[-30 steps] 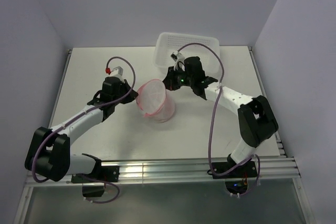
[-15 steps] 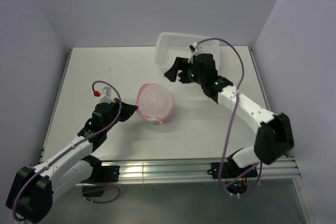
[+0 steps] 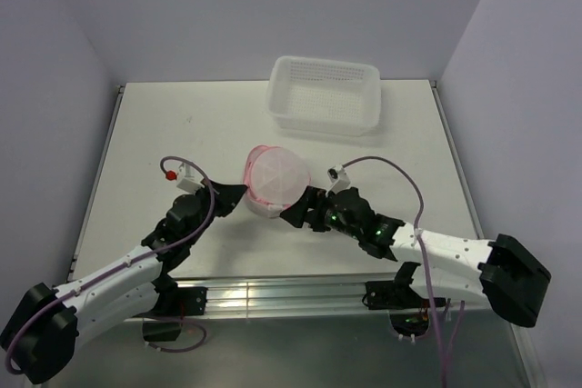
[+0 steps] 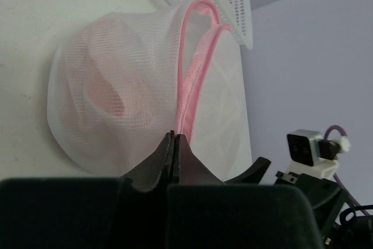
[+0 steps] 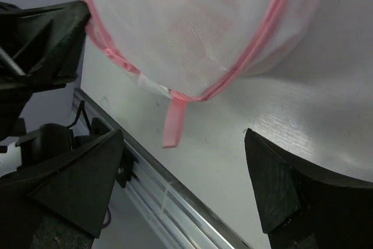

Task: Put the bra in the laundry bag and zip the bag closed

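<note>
- Left wrist view: the left tool (image 4: 176, 138) is clenching its two fingers together on the pink zipper rim (image 4: 195, 68) of the laundry bag (image 4: 116, 103), pinching the rim's near end.
- From that pinch the two pink bands of the rim are running away side by side and parting slightly at the far end.
- A pink shape, the bra (image 4: 108, 94), is showing through the white mesh, lying inside the bag.
- In the right wrist view the right tool (image 5: 182, 138) is hanging released, its fingers spread wide below the bag and touching nothing.
- A pink pull tab (image 5: 173, 122) is dangling from the rim in the gap between those fingers.
- In the top view the bag (image 3: 275, 179) is sitting on the counter (image 3: 182, 124) between the left tool (image 3: 238, 193) and the right tool (image 3: 296, 215).
- The white perforated basket (image 3: 323, 123) is standing well apart, at the counter's far edge.
</note>
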Robot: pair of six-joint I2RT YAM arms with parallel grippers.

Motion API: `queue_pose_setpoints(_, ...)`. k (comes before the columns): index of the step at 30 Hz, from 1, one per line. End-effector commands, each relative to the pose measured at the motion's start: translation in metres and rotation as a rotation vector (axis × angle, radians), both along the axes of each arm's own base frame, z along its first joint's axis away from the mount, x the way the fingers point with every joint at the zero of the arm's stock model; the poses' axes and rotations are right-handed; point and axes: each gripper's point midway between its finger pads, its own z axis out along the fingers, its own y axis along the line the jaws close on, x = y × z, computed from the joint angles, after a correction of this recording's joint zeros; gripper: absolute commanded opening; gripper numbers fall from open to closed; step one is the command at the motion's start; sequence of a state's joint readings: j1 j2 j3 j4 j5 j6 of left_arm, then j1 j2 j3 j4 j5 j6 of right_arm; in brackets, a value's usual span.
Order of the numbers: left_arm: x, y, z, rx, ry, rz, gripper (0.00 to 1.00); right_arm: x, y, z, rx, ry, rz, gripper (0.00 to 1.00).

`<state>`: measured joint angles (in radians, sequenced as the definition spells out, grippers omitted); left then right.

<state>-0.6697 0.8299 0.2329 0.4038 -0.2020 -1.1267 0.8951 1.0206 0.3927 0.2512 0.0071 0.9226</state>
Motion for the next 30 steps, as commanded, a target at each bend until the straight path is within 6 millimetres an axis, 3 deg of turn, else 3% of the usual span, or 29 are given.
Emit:
queue_pose_setpoints(1,0.003,-0.007,0.021,-0.072,-0.055,0.003,0.0,0.012,0.025,0.029,0.178,-0.005,-0.034,0.93)
queue_pose_setpoints(8,-0.007,-0.014,0.018,-0.084,-0.052,-0.029,0.0,0.035,0.047,0.036,0.221,-0.02,-0.065,0.92)
queue_pose_setpoints(11,-0.012,-0.014,0.012,-0.082,-0.035,-0.041,0.0,0.058,0.039,0.042,0.188,-0.086,-0.137,0.71)
queue_pose_setpoints(14,-0.018,-0.012,0.003,-0.089,-0.015,-0.049,0.0,0.08,0.031,0.05,0.15,-0.143,-0.176,0.64)
queue_pose_setpoints(16,-0.021,-0.013,-0.003,-0.082,-0.002,-0.055,0.0,0.088,0.027,0.045,0.091,-0.154,-0.184,0.55)
queue_pose_setpoints(18,-0.024,-0.012,-0.012,-0.071,0.02,-0.058,0.0,0.098,0.026,0.053,0.042,-0.212,-0.187,0.43)
queue_pose_setpoints(19,-0.025,-0.013,-0.014,-0.072,0.027,-0.061,0.01,0.101,0.023,0.045,0.003,-0.201,-0.181,0.43)
queue_pose_setpoints(20,-0.026,-0.013,-0.018,-0.067,0.037,-0.067,0.05,0.103,0.026,0.049,-0.008,-0.21,-0.16,0.46)
queue_pose_setpoints(23,-0.027,-0.02,-0.016,-0.06,0.037,-0.097,0.16,0.1,0.024,0.037,-0.035,-0.174,-0.121,0.67)
queue_pose_setpoints(26,-0.026,-0.022,-0.013,-0.057,0.028,-0.097,0.15,0.085,0.019,0.024,-0.017,-0.123,-0.104,0.79)
queue_pose_setpoints(30,-0.025,-0.02,-0.009,-0.066,0.013,-0.085,0.11,0.06,0.015,0.018,0.034,-0.063,-0.07,0.84)
